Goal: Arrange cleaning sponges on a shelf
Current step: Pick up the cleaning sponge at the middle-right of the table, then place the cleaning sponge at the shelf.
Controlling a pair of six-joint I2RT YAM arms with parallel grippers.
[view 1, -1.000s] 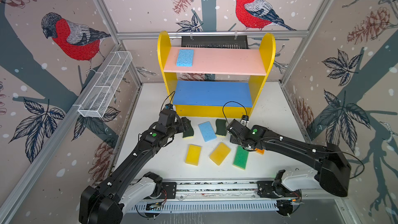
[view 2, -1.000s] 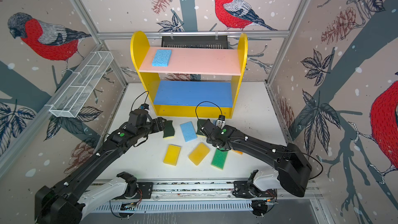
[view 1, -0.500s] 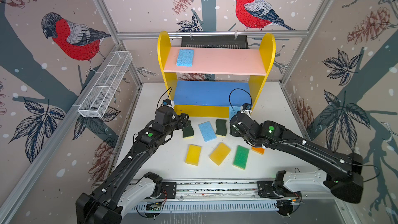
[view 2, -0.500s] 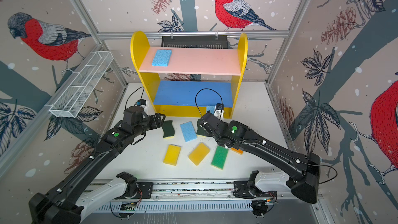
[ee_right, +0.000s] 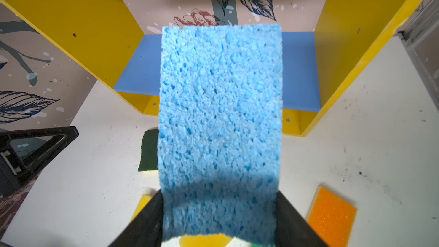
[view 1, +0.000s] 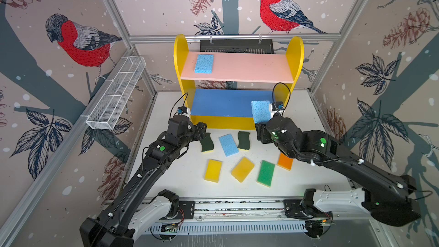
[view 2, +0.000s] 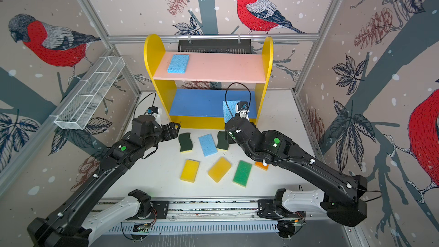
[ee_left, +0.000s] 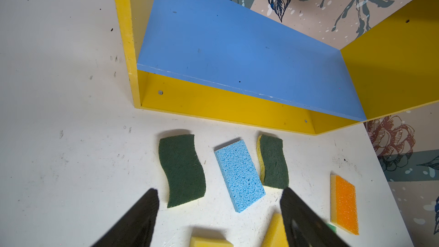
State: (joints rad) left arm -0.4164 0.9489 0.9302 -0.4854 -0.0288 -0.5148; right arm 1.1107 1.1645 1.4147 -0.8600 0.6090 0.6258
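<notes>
The shelf [view 1: 294,51] stands at the back with yellow sides, a pink top board and a blue middle board [ee_left: 237,51]. One light blue sponge [view 1: 203,63] lies on the pink board's left end. My right gripper [ee_right: 219,196] is shut on another light blue sponge [ee_right: 219,115], held upright before the blue board's right end [view 1: 260,111]. On the table lie two dark-green wavy sponges [view 1: 206,142] [view 1: 244,140], a light blue one [view 1: 228,144], two yellow [view 1: 213,170] [view 1: 242,169], a green [view 1: 266,173] and an orange [view 1: 285,161]. My left gripper [ee_left: 218,193] hovers open by the left wavy sponge.
A long white wire-mesh basket [view 1: 116,96] hangs on the left wall. A black vented panel [view 1: 236,46] sits behind the shelf. The arms' mounting rail [view 1: 237,206] runs along the table's front edge. The cage walls close in on three sides.
My right gripper has risen from the table with the light blue sponge and moved toward the shelf's blue board. My left gripper has risen slightly.
</notes>
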